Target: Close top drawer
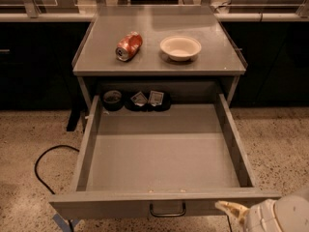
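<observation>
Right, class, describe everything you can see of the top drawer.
The top drawer is a wide, shallow grey metal tray, pulled far out beneath the table top. Its flat front has one dark loop handle at centre. Small dark pots sit at its back. The end effector sits low by its front right.

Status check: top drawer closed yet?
Not yet. The tool low right, beside the drawer front, off the handle. The top drawer pulled far out. At its back, small containers.
</observation>
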Available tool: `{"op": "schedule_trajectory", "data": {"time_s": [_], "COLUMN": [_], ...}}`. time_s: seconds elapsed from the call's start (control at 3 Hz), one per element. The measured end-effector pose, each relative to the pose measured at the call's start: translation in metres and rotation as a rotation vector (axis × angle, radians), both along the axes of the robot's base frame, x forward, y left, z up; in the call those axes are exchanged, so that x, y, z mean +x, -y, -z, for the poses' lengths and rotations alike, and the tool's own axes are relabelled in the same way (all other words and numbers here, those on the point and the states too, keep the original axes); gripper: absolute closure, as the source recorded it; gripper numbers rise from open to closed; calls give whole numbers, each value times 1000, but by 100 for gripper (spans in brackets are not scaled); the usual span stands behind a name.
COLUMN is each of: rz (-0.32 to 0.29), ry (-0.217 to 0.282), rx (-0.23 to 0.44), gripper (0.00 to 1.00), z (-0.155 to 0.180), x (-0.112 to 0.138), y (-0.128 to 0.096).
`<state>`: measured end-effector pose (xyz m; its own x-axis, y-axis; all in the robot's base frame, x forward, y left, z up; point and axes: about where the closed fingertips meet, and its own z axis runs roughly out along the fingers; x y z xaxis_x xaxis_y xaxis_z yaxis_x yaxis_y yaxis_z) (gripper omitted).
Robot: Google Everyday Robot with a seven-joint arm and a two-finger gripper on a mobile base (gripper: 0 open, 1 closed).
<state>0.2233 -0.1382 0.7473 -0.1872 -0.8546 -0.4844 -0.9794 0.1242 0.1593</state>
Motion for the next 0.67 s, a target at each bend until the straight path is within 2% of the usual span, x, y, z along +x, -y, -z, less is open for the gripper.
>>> {"op": "schedule_trajectory", "data": {"time_s": [0.33, 0.67], "rz": [-66, -145], "ry": [-58, -82], "rx": [31, 16], "gripper": [0, 0], "z": [27, 37], "x": [-21, -21], "y": [-13, -27]}}
